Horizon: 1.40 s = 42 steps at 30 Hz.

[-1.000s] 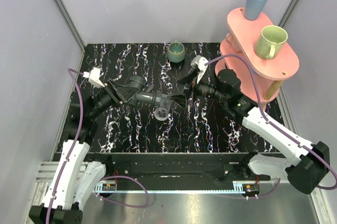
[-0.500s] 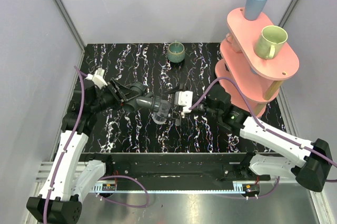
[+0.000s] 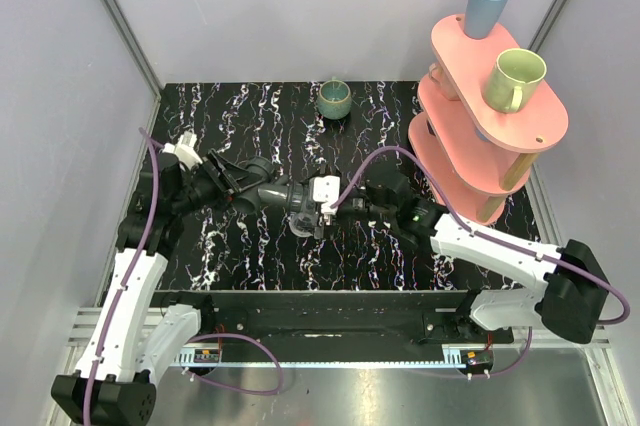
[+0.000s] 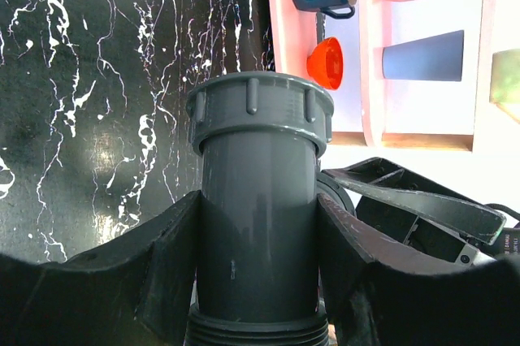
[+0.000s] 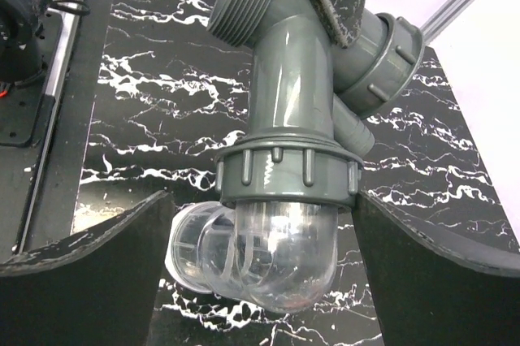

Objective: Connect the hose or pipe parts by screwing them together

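Observation:
My left gripper (image 3: pixel 240 184) is shut on the dark grey elbow pipe fitting (image 3: pixel 272 189) and holds it just above the table. In the left wrist view the fingers (image 4: pixel 171 265) press both sides of the grey tube (image 4: pixel 258 224). The clear threaded connector (image 3: pixel 307 218) sits in the grey ribbed nut (image 5: pixel 286 171) at the fitting's end. In the right wrist view the clear connector (image 5: pixel 268 257) bulges out below that nut. My right gripper (image 3: pixel 320 208) is open, one finger on each side of the connector, with a gap showing on the left.
A small green cup (image 3: pixel 334 98) stands at the back of the black marbled table (image 3: pixel 400 256). At the right rear is a pink tiered rack (image 3: pixel 540 131) carrying a blue cup (image 3: pixel 487 6) and a pale green mug (image 3: pixel 514 78).
The right arm has swung left and its open gripper now straddles the clear connector. The left arm shifted slightly with the fitting, then held still.

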### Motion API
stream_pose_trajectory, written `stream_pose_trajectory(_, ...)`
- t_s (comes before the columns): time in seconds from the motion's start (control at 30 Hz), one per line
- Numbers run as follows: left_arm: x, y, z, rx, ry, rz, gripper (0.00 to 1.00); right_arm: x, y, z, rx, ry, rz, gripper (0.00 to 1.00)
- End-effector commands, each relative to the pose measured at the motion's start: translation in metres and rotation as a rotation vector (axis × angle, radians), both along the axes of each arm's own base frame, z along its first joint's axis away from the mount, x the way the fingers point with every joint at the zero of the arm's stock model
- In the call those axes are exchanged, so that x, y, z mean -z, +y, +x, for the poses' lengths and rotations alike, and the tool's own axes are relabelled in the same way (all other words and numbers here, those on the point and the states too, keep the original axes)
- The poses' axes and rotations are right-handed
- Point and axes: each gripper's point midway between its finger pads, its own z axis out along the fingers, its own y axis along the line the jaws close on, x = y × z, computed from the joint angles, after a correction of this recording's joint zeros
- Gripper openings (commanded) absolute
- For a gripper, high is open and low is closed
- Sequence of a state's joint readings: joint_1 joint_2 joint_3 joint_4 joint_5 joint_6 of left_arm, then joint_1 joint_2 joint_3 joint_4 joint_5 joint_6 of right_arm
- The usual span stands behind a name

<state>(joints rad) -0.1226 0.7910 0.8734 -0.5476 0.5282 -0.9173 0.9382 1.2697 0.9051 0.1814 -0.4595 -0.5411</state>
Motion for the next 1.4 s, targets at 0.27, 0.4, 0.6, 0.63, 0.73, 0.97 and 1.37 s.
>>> stream_pose_trajectory(0.27, -0.022, -0.013, 0.003, 0.049, -0.128, -0.109, 0.0, -0.005, 0.029, -0.007, -0.03, 0.108, 0.089, 0.92)
stream_pose_trajectory(0.4, -0.029, -0.012, 0.008, 0.047, -0.227, -0.107, 0.0, -0.004, 0.036, -0.009, -0.023, 0.215, 0.113, 0.78)
stream_pose_trajectory(0.6, -0.061, -0.018, -0.007, 0.161, -0.669, -0.06, 0.0, -0.02, 0.033, -0.001, -0.005, 0.532, 0.237, 0.29)
stream_pose_trajectory(0.63, -0.049, -0.018, -0.007, 0.16, -0.688, -0.056, 0.0, -0.025, 0.025, 0.007, -0.014, 0.584, 0.265, 0.27)
stream_pose_trajectory(0.73, -0.05, -0.019, -0.01, 0.178, -0.771, -0.063, 0.0, -0.039, 0.013, 0.016, -0.054, 0.808, 0.341, 0.22)
stream_pose_trajectory(0.97, -0.049, -0.028, -0.024, 0.261, -0.822, -0.133, 0.0, -0.042, 0.002, 0.032, -0.11, 1.095, 0.361, 0.5)
stream_pose_trajectory(1.37, -0.028, -0.007, 0.012, 0.056, -0.404, -0.021, 0.0, -0.07, -0.04, 0.049, 0.187, 0.54, 0.373, 1.0)
